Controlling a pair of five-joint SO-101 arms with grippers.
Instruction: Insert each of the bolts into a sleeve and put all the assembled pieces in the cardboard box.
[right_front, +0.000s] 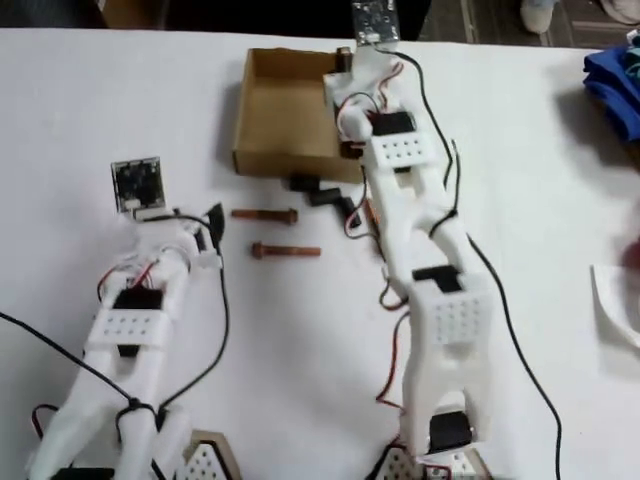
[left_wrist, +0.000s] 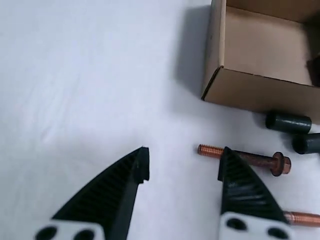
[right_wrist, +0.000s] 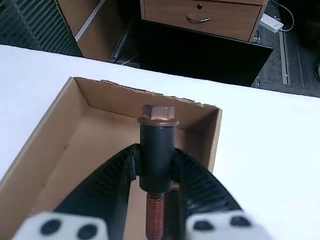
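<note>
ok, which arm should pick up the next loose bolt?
Left, most likely. The left gripper is open, and the nearest loose bolt lies right by one of its fingers. The right gripper is shut on a sleeved bolt over the box, so it's busy.

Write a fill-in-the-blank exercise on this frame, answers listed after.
The right arm's jaws grip a dark sleeve with a ___ through it. They hold it over the cardboard ___. The left arm's jaws stand ___. Loose bolts lying on the table number ___.
Missing: bolt; box; open; three.
</note>
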